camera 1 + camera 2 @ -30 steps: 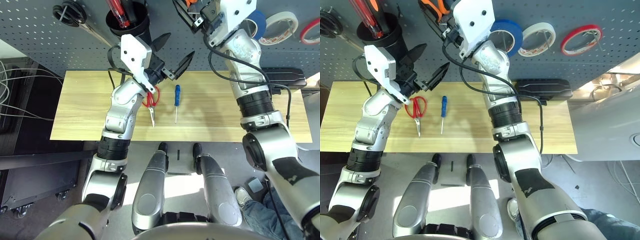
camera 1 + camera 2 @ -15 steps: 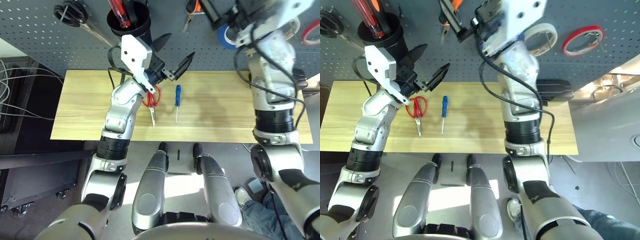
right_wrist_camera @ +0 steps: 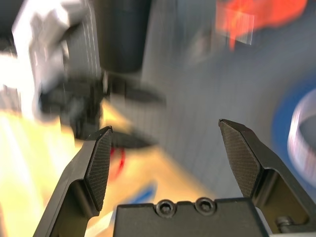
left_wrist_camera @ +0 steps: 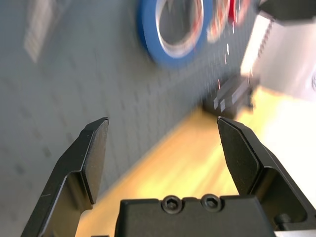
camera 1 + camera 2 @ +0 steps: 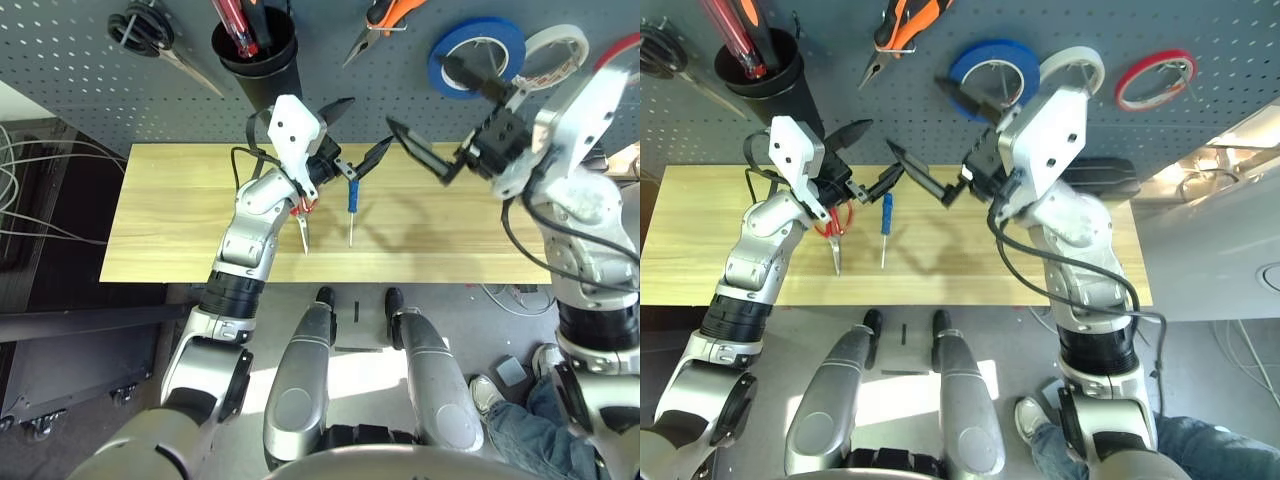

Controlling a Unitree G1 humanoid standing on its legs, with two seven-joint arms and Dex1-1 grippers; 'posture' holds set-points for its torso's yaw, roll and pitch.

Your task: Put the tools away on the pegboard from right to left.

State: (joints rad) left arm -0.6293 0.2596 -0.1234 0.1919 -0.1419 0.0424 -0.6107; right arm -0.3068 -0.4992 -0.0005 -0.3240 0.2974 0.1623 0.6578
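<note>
On the dark grey-blue perforated pegboard (image 5: 90, 90), the blue tape roll (image 5: 478, 48) and the orange-and-black-handled needle-nose pliers (image 5: 378, 18) hang on hooks at the far side. The small blue-handled screwdriver (image 5: 352, 195) and the red-handled scissors (image 5: 303, 208) lie on the light wooden table (image 5: 160, 215), scissors to the left. The left pincer (image 5: 349, 141) hovers above them, jaws spread wide, empty. The right pincer (image 5: 432, 112), also wide open and empty, faces it from the right.
</note>
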